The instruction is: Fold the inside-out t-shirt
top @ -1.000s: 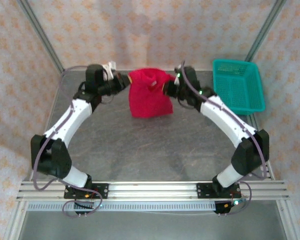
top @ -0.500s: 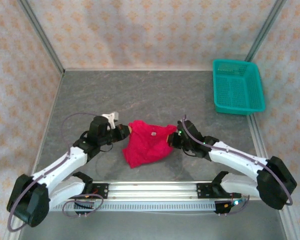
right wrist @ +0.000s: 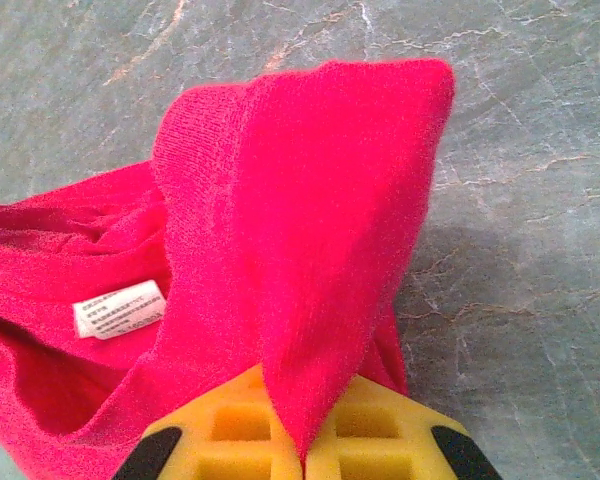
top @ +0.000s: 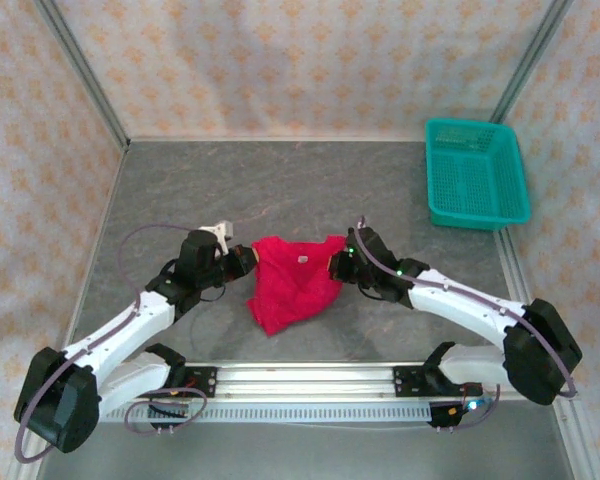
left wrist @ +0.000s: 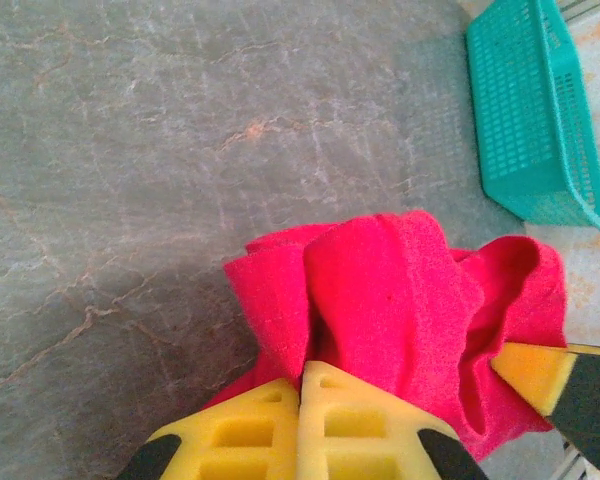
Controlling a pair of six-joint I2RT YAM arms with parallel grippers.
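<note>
Two arms stretch low over the grey table [top: 310, 190], elbows out, wrists turned inward to face each other. The left gripper [top: 242, 262] [left wrist: 300, 375] has its yellow pads pressed together on one upper corner of the inside-out t-shirt [top: 292, 285] [left wrist: 380, 290] [right wrist: 280, 230]. The right gripper [top: 337, 265] [right wrist: 302, 440] pinches the opposite corner the same way. The shirt sags crumpled between them at the table's near middle, its white label [right wrist: 118, 308] showing. The teal basket [top: 475, 185] sits well apart, far right.

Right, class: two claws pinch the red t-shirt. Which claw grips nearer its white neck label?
The right claw, on the basket side: the label lies closer to its pinch on the t-shirt than to that of the left claw.
</note>
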